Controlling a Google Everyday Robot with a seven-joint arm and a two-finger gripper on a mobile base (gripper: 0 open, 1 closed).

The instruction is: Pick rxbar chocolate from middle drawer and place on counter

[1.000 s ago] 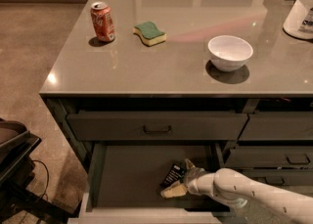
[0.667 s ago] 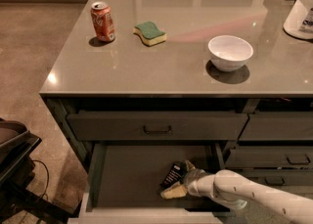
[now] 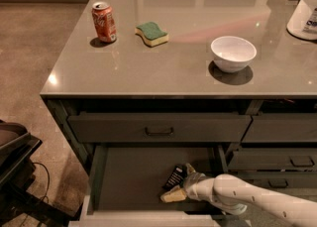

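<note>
Presently, gripper (image 3: 176, 183): low inside the middle drawer (image 3: 124, 181), right of centre; jaws spread.
Rxbar chocolate (image 3: 173, 175): on the drawer floor between the jaws, long axis slanting from near-left to far-right.
Move due: probably a close along its length.
Counter (image 3: 148, 72): above, well apart.

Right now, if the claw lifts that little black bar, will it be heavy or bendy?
Probably light: the bar is small and flat, by the claw in the drawer. Its thin wrapper might flex a little and feel slippery.
</note>
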